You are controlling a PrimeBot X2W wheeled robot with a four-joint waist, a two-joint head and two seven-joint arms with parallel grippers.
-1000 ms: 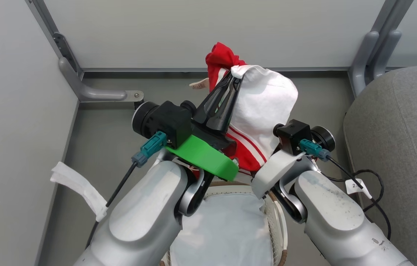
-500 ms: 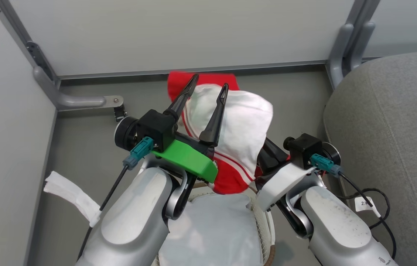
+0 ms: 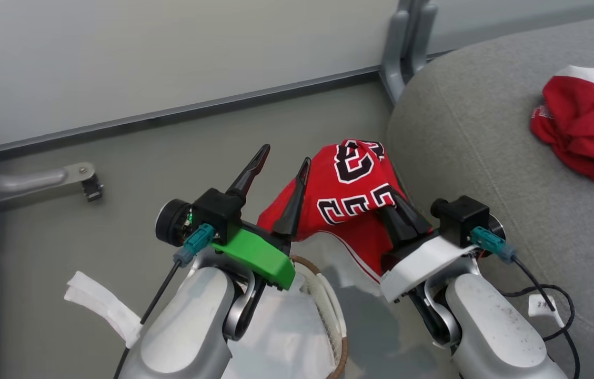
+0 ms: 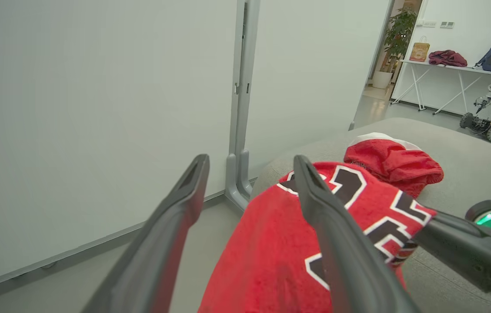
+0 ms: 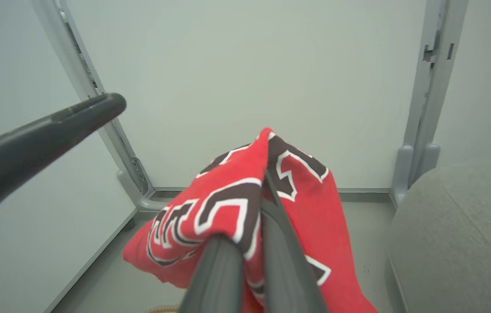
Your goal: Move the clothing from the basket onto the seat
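Left gripper (image 3: 286,154) is recorded with its fingers spread wide and nothing held between them, its right finger just beside the red lettered garment (image 3: 354,195). That garment is clamped between the fully closed fingers of the right gripper (image 5: 267,187) and is draped over them, held up beyond the basket (image 3: 308,262) and close to the rounded edge of the grey seat (image 3: 475,158). A second garment (image 3: 581,126), red with a white edge, is noted lying crumpled on the seat, well apart from the held one; the white liner (image 3: 281,337) is seen inside the basket.
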